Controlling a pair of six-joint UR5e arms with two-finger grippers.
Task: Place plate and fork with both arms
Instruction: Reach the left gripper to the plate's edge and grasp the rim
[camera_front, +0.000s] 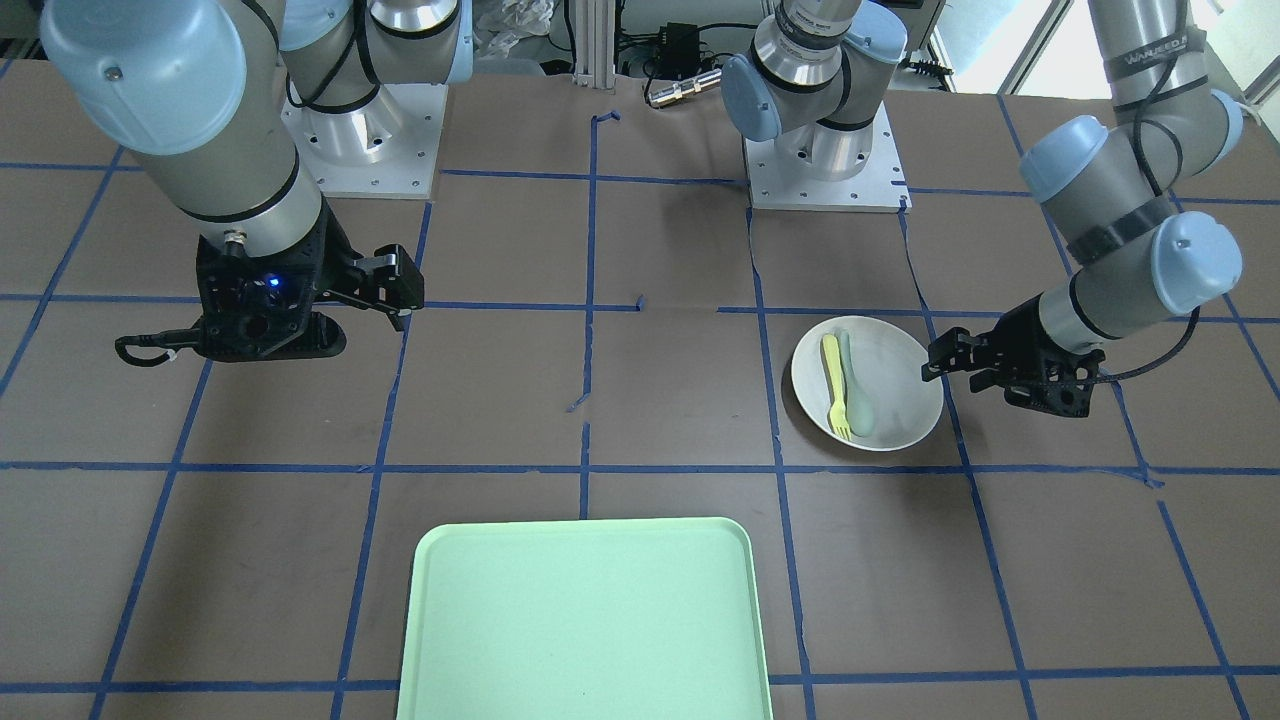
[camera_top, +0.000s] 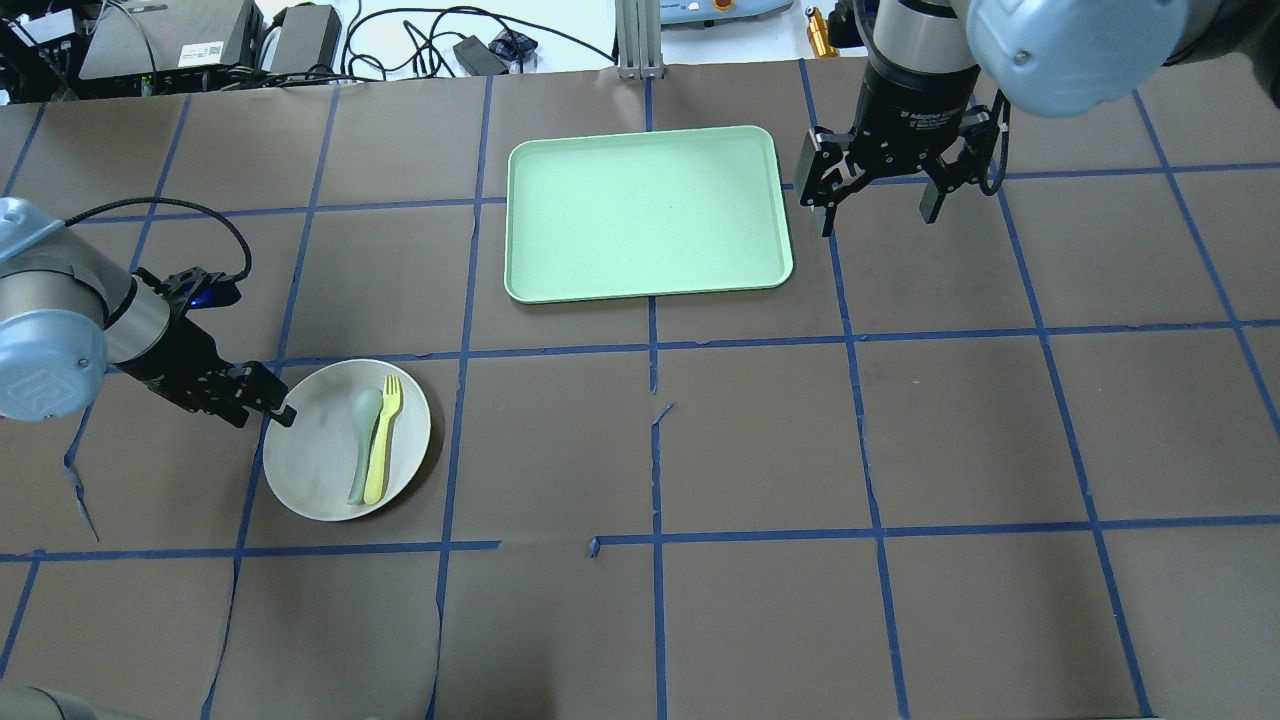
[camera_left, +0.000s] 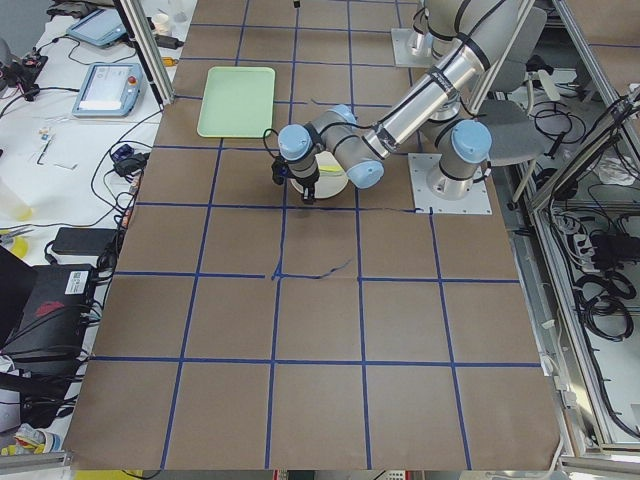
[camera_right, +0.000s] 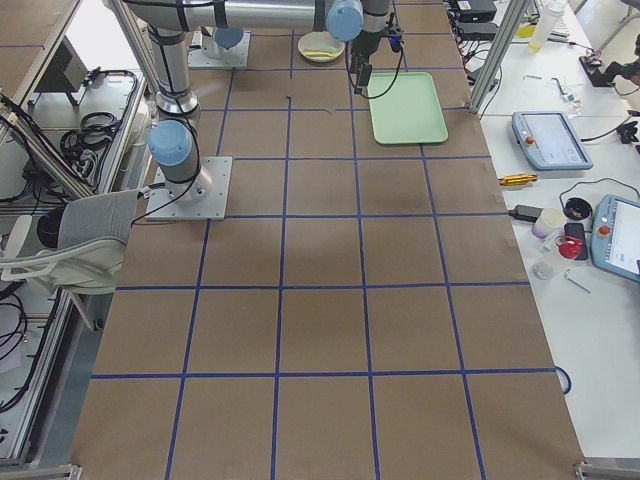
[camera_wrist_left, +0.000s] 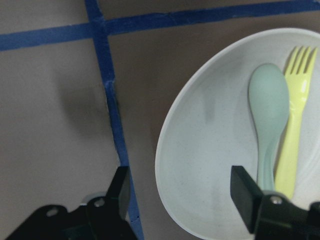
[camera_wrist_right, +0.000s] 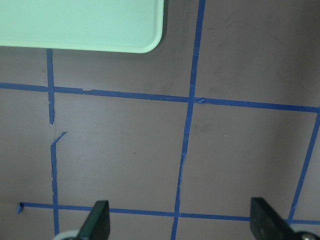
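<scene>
Between the left gripper's (camera_wrist_left: 182, 189) spread fingers (camera_wrist_left: 245, 192) I see the rim of the plate (camera_top: 318, 470). One finger hangs over the white dish and the other over the brown table (camera_top: 900, 450) beside it. I cannot tell whether either one touches.

On the plate lies the yellow fork (camera_top: 383, 440), its tines pointing toward the far side of the table. A grey-green spoon (camera_top: 360, 445) lies tight against it on the gripper's side, so it sits between my fingers and the fork. The plate rests near a crossing of blue tape (camera_top: 460, 350), well apart from the mint-green tray (camera_top: 650, 210).

My right gripper (camera_top: 877, 215) hangs just beside the tray's corner, fingers wide apart above bare table.

White lettering (camera_top: 925, 118) on its wrist seems to begin "2F Adaptive"; the rest is too small. A strap (camera_front: 1150, 60) on the left arm (camera_front: 1110, 190) carries print I cannot read.
</scene>
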